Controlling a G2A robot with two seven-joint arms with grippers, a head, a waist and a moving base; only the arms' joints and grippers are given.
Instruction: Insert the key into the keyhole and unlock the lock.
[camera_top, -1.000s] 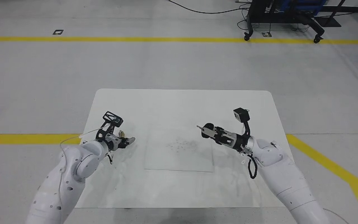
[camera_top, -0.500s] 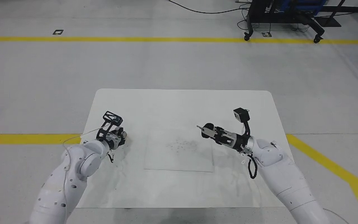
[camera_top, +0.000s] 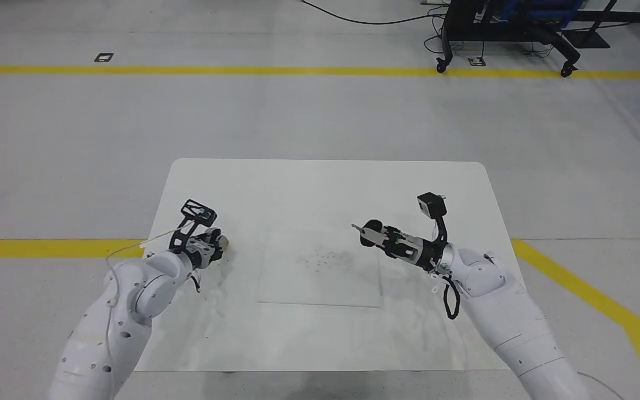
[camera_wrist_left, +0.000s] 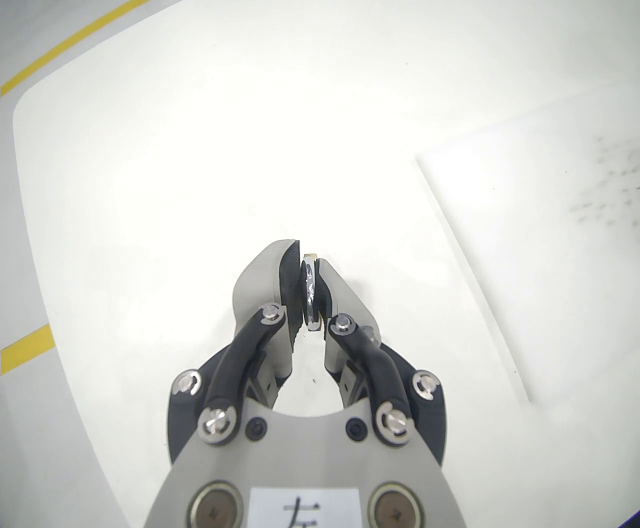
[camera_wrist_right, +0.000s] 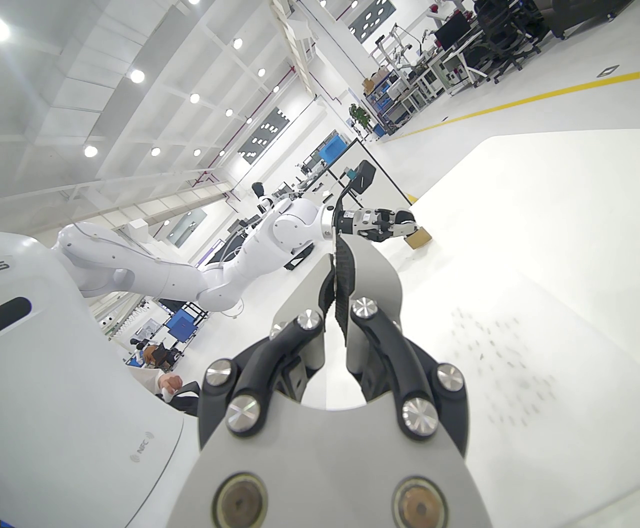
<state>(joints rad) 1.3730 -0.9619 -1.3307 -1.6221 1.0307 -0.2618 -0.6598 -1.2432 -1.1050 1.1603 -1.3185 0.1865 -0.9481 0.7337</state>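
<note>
My left gripper is clamped on the small brass-coloured padlock with a silvery steel shackle. The pads pinch the shackle edge-on, and the brass body pokes out past the tips, low over the left side of the smooth white rectangular table. I cannot tell whether it touches the top. My right gripper has its pads pressed together, well apart from the left. The thin pale sliver beyond its tips I take for the small flat metal key.

I judge the padlock dense, rigid and slick. Held by the shackle alone, the body may pivot when the key pushes in, so a grip across its flat faces would be steadier. The key looks light, stiff and slippery, and is best pinched flat on its head with the blade left free.

A thin pale mat with grey specks lies between my arms. Beyond the table is a grey floor with yellow lines and a black wheeled frame
</note>
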